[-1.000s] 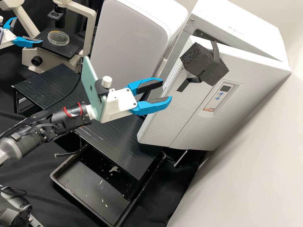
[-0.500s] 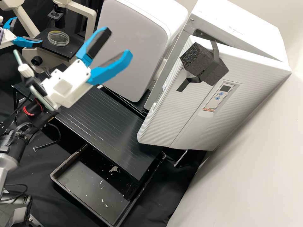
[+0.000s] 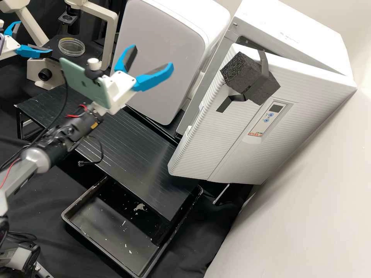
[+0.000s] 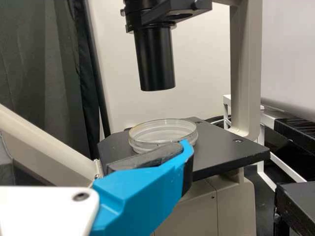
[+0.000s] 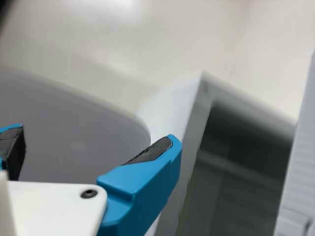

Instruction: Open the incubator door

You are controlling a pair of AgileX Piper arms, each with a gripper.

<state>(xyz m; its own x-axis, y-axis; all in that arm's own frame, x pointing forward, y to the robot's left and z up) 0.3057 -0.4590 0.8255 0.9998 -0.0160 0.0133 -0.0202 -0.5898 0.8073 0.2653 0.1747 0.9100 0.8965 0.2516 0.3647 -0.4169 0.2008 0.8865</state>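
Grey-fronted cabinet (image 3: 166, 54) stands beside the incubator (image 3: 301, 96), near a black platform (image 3: 135, 154).

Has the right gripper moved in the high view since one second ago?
Yes. In the high view, the right gripper has moved away from the incubator door, toward the picture's upper left.

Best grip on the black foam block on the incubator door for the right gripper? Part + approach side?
Probably the end of the foam block nearest the door's free edge, with the right gripper coming from the door's front, jaws straddling it. The block juts from the face, and that end looks bare; the strap crosses farther along.
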